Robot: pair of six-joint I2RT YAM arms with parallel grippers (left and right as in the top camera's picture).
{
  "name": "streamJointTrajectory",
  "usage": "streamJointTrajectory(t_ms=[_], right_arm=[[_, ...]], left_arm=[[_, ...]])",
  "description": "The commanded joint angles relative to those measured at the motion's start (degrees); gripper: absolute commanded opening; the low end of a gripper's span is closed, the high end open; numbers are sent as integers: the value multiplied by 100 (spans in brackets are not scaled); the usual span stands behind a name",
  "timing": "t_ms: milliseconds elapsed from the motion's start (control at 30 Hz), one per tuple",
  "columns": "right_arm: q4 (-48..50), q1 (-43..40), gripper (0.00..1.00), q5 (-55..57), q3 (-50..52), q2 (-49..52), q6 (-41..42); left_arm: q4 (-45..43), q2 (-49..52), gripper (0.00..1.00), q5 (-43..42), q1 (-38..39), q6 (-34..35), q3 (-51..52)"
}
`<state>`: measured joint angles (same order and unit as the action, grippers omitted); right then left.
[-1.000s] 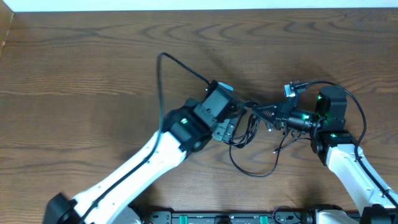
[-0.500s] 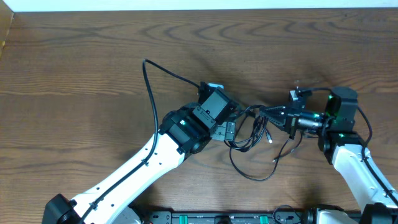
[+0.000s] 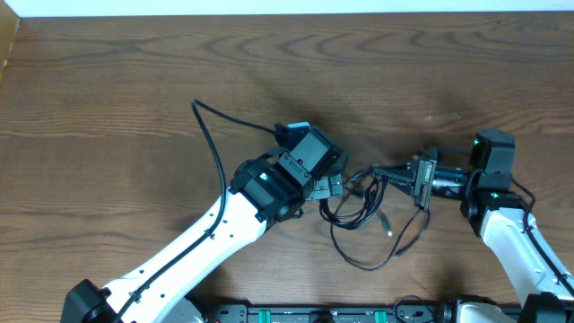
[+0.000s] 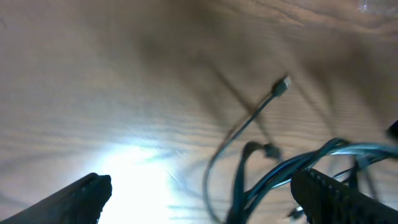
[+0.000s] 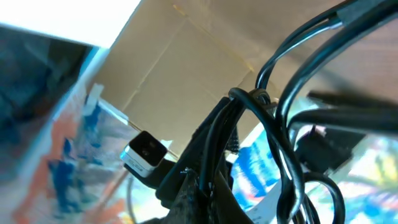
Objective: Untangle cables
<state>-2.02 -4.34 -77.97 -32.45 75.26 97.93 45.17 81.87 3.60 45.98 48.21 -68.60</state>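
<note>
One wrist cam shows L end effector open; R end effector grips cables.

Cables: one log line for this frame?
task: untangle | left gripper: open, by cables | right gripper: shut on cables | state: tangled, loop on table

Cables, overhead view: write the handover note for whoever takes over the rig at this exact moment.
Left gripper: open, with the cables between its jaws, nothing gripped.
Right gripper: looks shut on a bunch of strands at the right side of the knot.
Cables: bundled mid-table between the two grippers, one loop trailing toward the near edge; a plug end lies free.
Done: no cord separated.
Left: probably close the left on one cord, draw it clear, then lay each cord out singly.
</note>
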Motion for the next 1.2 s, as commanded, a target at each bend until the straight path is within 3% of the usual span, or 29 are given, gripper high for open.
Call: streamJointTrajectory(t_ms=[0, 200, 433, 567, 667, 767, 867, 933, 967, 1000, 1100, 1133, 1167], right_arm=[[-365, -26, 1, -256, -15, -37, 621], [-485, -129, 1, -249, -15, -37, 789], [-483, -409, 1, -39, -15, -37, 782], [-485, -516, 2, -39, -15, -37, 765], [-483, -522, 1, -39, -15, -37, 756], [-485, -522, 1, -42, -15, -37, 629], [-483, -522, 1, -42, -15, -37, 616], [-483, -522, 1, -44, -15, -37, 614], [-483, -522, 1, -42, -15, -37, 614], [-483, -522, 1, -42, -15, -37, 614], [-483, -522, 1, -66, -15, -37, 616], [-485, -520, 1, -122, -15, -37, 614], [-485, -522, 1, -173, -15, -37, 614]], left_arm=[[28, 48, 96, -437, 9, 1054, 15], [107, 48, 81, -914, 9, 1665, 26], [249, 48, 81, -1440, -37, 1895, 33], [59, 48, 81, -2197, -264, 2114, 203], [-651, 48, 83, -3008, -503, 2114, 573], [-2048, 50, 91, -3908, -743, 2387, 1196], [-2894, 50, 91, -4113, -793, 2789, 1692], [-3342, 52, 79, -4111, -793, 3062, 1996], [-3928, 55, 52, -4113, -793, 3386, 2236], [-4181, 55, 38, -4111, -793, 3477, 2295], [-4857, 55, 22, -3993, -793, 3556, 2339], [-4953, 55, 11, -3862, -793, 3613, 2339], [-4933, 55, 8, -3777, -793, 3615, 2339]])
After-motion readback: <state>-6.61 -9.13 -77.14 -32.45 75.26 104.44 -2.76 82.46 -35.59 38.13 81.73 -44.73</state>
